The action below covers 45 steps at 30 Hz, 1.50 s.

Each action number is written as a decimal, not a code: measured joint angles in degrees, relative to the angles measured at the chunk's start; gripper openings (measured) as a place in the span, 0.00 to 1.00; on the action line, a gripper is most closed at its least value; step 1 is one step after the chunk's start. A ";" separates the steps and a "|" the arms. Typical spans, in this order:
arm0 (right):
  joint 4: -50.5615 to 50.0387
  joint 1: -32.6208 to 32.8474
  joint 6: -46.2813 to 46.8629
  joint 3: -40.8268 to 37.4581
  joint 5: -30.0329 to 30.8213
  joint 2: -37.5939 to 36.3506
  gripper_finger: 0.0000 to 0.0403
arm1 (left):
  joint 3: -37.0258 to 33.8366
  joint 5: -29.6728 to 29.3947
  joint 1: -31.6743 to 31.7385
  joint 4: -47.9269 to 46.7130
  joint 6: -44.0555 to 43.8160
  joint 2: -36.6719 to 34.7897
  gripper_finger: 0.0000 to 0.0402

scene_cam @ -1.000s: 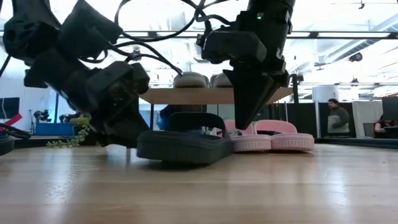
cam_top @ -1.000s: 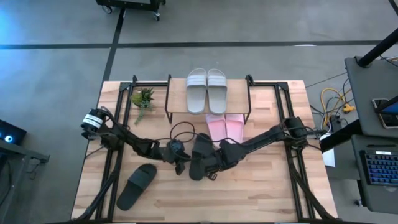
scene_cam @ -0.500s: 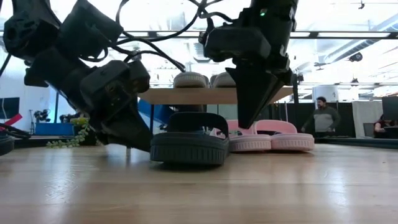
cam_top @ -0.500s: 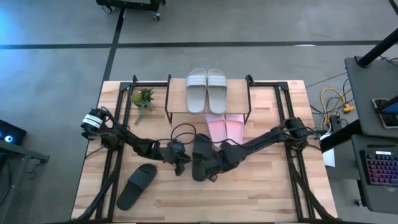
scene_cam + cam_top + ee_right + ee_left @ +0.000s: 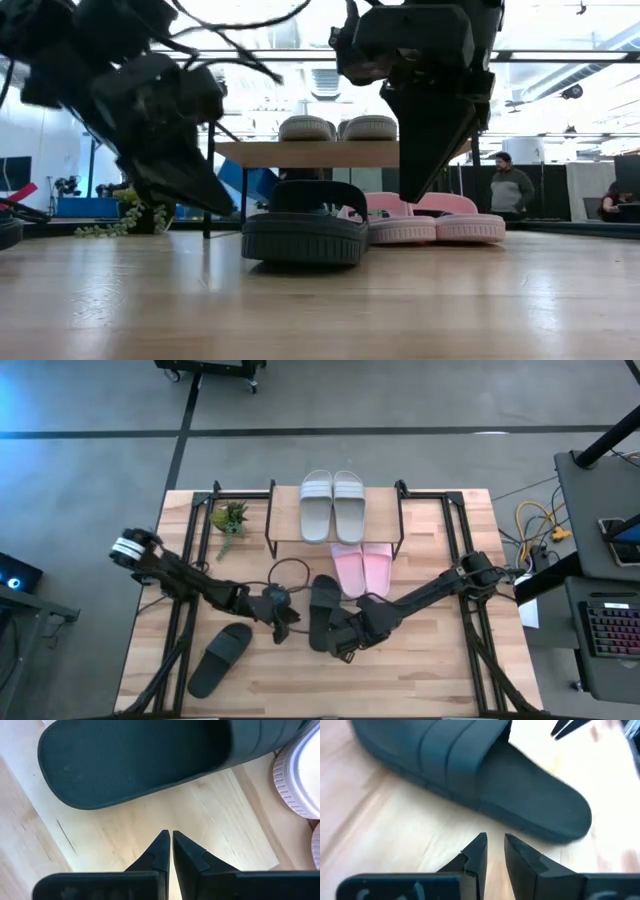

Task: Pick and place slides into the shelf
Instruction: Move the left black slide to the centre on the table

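Observation:
A black slide lies flat on its sole on the table, in front of the shelf. My left gripper hangs above the table just left of this slide, a narrow gap between its fingers and nothing in it. My right gripper is shut, points down and stands just right of the slide's near end, clear of it. Two light grey slides rest on the shelf's board. Two pale pink slides lie under it on the table. A second black slide lies at the near left.
A small green plant stands at the far left of the table. Black frame rails run along both table sides. Bare wood stretches along the near edge. People show in the room beyond.
My left gripper has risen a little and drawn slightly away from the black slide. The slide has turned a little on the table and now points its end at the near edge. My right gripper has shifted slightly toward the near edge.

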 joint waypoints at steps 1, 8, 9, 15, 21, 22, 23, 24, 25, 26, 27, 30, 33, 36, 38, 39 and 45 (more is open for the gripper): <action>0.06 0.02 0.00 0.00 0.02 -0.04 0.03 | 0.00 -0.36 -0.44 -2.96 -0.04 -1.82 0.13; 0.20 0.04 -0.69 0.00 0.54 -0.04 0.03 | 0.35 -0.93 -6.54 -28.91 -7.85 -16.89 0.13; 0.19 0.04 -0.82 0.00 1.04 -0.04 0.03 | 0.35 -1.05 -7.97 -31.99 -10.35 -18.92 0.13; 0.26 0.07 -2.36 0.00 2.48 -0.06 0.03 | 1.44 -0.97 -18.72 -41.98 -24.71 -28.04 0.13; 0.32 0.07 -4.12 0.00 3.31 -0.06 0.03 | 6.09 2.33 -28.69 -47.51 -35.24 -29.55 0.13; 0.34 0.07 -4.15 0.00 3.38 -0.06 0.03 | 6.97 4.05 -30.11 -48.28 -36.73 -29.19 0.13; 0.35 0.07 -4.17 0.00 3.45 -0.06 0.03 | 7.88 5.61 -31.45 -49.12 -38.13 -28.63 0.13; 0.37 0.07 -4.20 0.00 3.75 -0.06 0.03 | 8.88 7.10 -32.88 -50.49 -39.58 -27.91 0.13; 0.36 0.07 -4.18 0.00 4.28 -0.06 0.03 | 9.66 8.09 -34.35 -52.07 -40.83 -27.08 0.13; 0.37 0.07 -4.17 0.00 4.73 -0.06 0.03 | 10.38 8.93 -35.82 -54.13 -42.26 -26.19 0.13; 0.43 0.07 -4.21 0.00 4.89 -0.06 0.03 | 10.95 9.68 -37.11 -56.70 -43.82 -25.11 0.13; 0.45 0.07 -4.32 0.00 4.92 -0.06 0.03 | 12.11 11.07 -40.54 -65.60 -49.85 -21.41 0.13; 0.48 0.07 -4.35 0.00 6.00 -0.06 0.03 | 12.19 11.87 -42.47 -69.03 -54.92 -17.96 0.13; 0.50 0.07 -4.52 0.00 6.34 -0.06 0.03 | 12.04 11.87 -42.60 -67.45 -55.49 -14.92 0.13; 0.51 0.03 -4.59 0.00 6.37 -0.06 0.03 | 12.09 11.80 -42.54 -67.05 -55.53 -12.97 0.13; 0.52 0.00 -4.61 0.00 6.36 -0.06 0.03 | 12.20 11.68 -42.50 -67.10 -55.52 -11.99 0.13; 0.59 -0.09 -4.72 -0.02 6.36 -0.06 0.03 | 12.18 6.60 -41.57 -64.11 -55.47 -8.61 0.13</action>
